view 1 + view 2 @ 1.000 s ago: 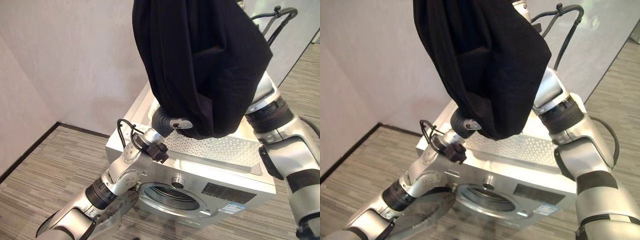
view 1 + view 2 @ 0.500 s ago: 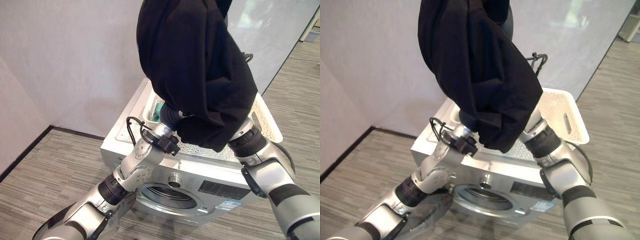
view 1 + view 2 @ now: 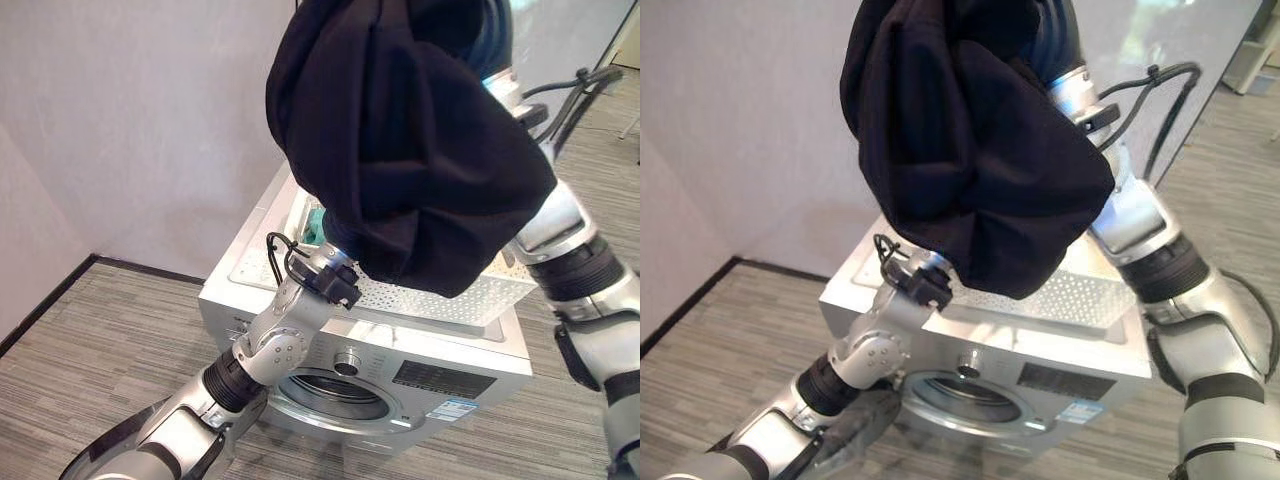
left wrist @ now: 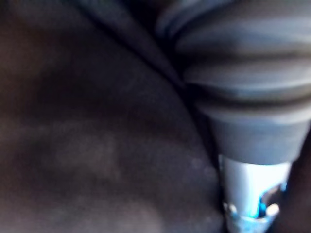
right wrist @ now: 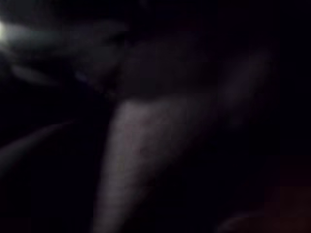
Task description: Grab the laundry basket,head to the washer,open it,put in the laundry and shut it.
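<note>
A big bundle of black laundry (image 3: pixel 405 140) hangs in the air above the washer (image 3: pixel 400 365), bunched and folded over itself, its lower edge drooping just over the white perforated laundry basket (image 3: pixel 440 300) that sits on the washer's top. The basket's holed wall faces forward, and something teal (image 3: pixel 316 222) shows inside it at its left end. Both arms reach up into the cloth from below: the left arm climbs from the lower left past the washer's front, and its dark ribbed wrist cover disappears under the black fabric. The right arm rises from the right side and goes in behind the bundle higher up. The fingers of both hands are buried in the cloth, so I cannot tell whether they are curled on it or straight. The washer stands against a pale wall on a grey striped floor (image 3: pixel 90 340), its round door (image 3: pixel 335 395) facing forward, with a knob (image 3: pixel 347 362) and a dark panel above it
</note>
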Tool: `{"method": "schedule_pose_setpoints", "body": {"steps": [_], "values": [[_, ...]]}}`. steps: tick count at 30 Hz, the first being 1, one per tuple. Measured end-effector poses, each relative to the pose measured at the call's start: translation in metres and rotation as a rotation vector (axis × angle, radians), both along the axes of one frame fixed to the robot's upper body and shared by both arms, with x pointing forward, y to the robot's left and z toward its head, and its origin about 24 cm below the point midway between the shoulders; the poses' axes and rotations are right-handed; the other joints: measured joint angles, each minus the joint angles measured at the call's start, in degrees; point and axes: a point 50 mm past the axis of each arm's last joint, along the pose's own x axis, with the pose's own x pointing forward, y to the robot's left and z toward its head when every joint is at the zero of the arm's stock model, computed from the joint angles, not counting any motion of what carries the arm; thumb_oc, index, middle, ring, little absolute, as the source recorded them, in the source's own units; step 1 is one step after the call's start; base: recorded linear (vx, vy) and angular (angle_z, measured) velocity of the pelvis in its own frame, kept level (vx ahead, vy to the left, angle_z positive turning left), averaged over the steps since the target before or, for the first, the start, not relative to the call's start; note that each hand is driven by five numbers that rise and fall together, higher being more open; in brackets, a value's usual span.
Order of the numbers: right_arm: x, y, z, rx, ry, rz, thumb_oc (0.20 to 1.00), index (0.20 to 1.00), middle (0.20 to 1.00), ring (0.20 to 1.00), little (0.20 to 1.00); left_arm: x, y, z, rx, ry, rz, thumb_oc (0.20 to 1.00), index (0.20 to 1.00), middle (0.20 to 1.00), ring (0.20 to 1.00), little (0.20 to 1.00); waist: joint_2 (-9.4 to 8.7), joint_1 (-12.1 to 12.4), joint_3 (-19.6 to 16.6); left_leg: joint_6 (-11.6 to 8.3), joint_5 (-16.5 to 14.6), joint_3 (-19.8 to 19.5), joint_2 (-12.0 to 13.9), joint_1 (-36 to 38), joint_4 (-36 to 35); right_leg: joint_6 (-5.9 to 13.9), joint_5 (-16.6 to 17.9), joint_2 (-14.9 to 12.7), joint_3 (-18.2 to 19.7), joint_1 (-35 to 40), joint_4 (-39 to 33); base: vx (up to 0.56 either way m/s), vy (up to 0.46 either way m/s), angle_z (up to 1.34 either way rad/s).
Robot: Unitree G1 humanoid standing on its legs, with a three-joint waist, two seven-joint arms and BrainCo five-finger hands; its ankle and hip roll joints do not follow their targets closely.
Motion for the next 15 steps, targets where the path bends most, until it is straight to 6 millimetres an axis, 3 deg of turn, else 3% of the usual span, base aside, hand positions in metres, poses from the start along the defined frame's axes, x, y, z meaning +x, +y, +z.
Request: {"method": "schedule_pose_setpoints", "body": {"steps": [2,3,6,10,15], "values": [[-0.003,-0.004,0.002,-0.08,-0.022,-0.029,0.2,0.2,0.2,0.2,0.2,-0.001,-0.002,0.002,-0.019,-0.01,-0.02,1.0,1.0,1.0,1.0,1.0,-0.18,-0.9,0.1,0.25,-0.2,0.1,0.0,0.6,0.0,0.08,-0.1,0.0,0.1,0.5,0.0,0.0,0.0,0.0],[-0.009,-0.011,0.002,-0.208,-0.055,-0.079,0.2,0.2,0.2,0.2,0.2,-0.003,-0.003,0.003,-0.029,-0.022,-0.033,1.0,1.0,1.0,1.0,1.0,-0.33,-0.7,0.1,0.3,-0.2,0.1,0.0,0.6,0.0,0.16,-0.1,0.0,0.1,0.6,0.0,0.0,0.0,0.0],[-0.02,-0.012,0.002,-0.306,-0.069,-0.061,0.2,0.2,0.2,0.2,0.2,-0.003,0.0,0.003,-0.024,-0.046,-0.038,1.0,1.0,1.0,1.0,1.0,-0.35,-1.6,0.2,0.33,-0.2,0.2,0.0,0.6,0.0,0.16,-0.1,-0.1,0.2,0.6,0.0,0.0,0.0,0.0],[-0.024,-0.006,-0.017,-0.344,0.07,0.076,0.2,0.2,0.2,0.2,0.2,-0.004,0.001,-0.001,-0.028,-0.035,-0.036,1.0,1.0,1.0,1.0,1.0,-0.47,-2.1,0.2,0.36,-0.3,0.4,-0.1,1.0,0.0,0.15,-0.1,-0.1,0.6,0.7,0.0,0.0,0.005,-0.02],[-0.028,-0.008,-0.02,-0.388,0.111,0.115,0.2,0.2,0.2,0.2,0.2,-0.004,0.004,-0.008,-0.021,-0.018,-0.029,1.0,1.0,1.0,1.0,1.0,-0.45,-2.1,0.3,0.6,-0.5,1.3,-0.1,1.5,0.0,0.2,-0.1,-0.2,1.3,0.9,0.0,0.0,0.009,-0.08]]}}
